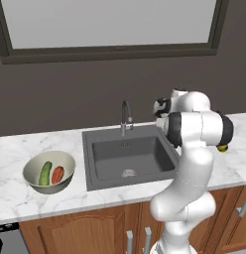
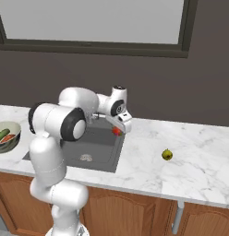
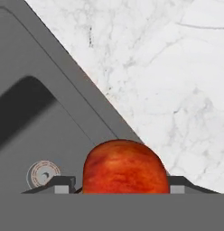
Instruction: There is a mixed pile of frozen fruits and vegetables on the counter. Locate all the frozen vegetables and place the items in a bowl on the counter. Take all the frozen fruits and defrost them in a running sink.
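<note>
The gripper pinches the red fruit over the sink's right rim, the fruit's underside cut off from sight. Left of the sink, the bowl holds the cucumber and carrot piece. The pear lies on the counter, right of the sink.

A dark-framed window spans the grey wall, perhaps frosted.

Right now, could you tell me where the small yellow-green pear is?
In the right base view the pear lies alone on the marble counter, to the right of the sink, apart from the gripper and its red fruit.
</note>
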### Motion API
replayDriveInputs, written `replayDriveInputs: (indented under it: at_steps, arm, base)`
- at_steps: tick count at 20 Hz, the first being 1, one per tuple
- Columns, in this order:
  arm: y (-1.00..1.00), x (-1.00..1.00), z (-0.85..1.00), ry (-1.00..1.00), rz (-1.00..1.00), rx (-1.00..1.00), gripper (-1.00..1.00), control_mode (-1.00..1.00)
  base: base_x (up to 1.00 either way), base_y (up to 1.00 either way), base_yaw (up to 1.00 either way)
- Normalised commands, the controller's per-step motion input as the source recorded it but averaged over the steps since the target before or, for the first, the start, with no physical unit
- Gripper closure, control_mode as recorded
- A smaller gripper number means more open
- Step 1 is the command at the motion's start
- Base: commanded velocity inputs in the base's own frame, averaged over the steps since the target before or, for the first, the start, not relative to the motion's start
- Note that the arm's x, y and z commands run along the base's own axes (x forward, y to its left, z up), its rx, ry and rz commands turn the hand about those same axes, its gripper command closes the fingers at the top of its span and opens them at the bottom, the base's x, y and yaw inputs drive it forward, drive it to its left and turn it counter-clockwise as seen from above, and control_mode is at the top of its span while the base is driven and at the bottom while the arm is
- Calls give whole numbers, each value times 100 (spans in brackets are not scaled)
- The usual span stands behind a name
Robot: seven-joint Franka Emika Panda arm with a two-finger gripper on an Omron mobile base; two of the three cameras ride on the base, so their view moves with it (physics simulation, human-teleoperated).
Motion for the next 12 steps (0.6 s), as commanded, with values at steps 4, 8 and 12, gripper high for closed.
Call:
replayDriveInputs:
  at_steps: [4,8,12]
  arm:
    - [90,-27,0,-8,18,0,100,-100]
    - [92,-21,0,-6,23,-2,100,-100]
    - [80,4,-4,-1,26,-4,100,-100]
  base:
    - [0,0,0]
    - [0,0,0]
    - [0,0,0]
